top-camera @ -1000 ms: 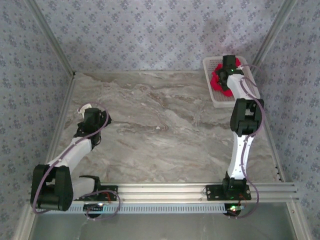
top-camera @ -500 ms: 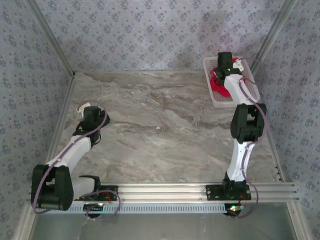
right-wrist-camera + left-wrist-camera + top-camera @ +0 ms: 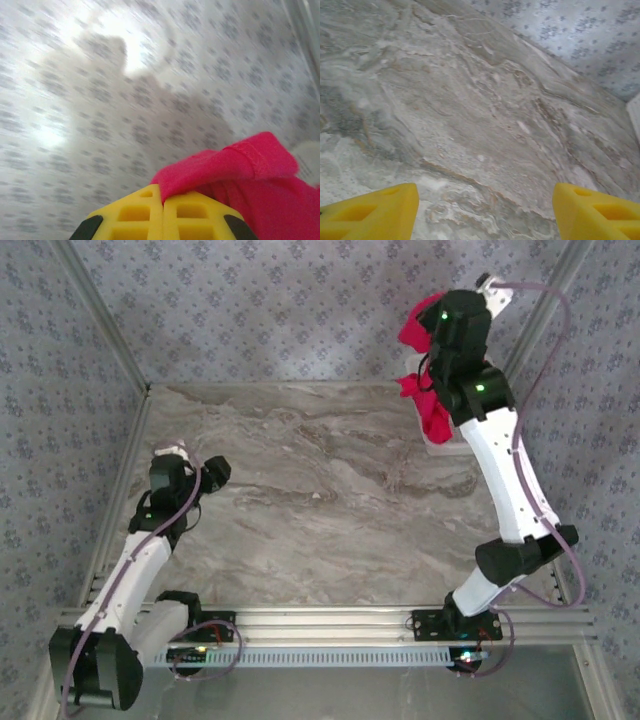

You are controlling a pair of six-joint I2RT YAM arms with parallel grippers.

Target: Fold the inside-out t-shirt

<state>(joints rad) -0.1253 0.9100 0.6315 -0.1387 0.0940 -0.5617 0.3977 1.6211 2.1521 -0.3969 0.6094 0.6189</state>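
Your right gripper (image 3: 162, 196) is pinched tight on the inside-out t-shirt (image 3: 252, 167), and the red cloth hangs beneath it. Your left gripper (image 3: 485, 212) stands wide over the table (image 3: 470, 100).

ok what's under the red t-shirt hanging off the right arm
The t-shirt hangs above a white tray on the marble table; a strip of its near edge shows. Shirt and right arm cover the rest, so its contents are hidden.
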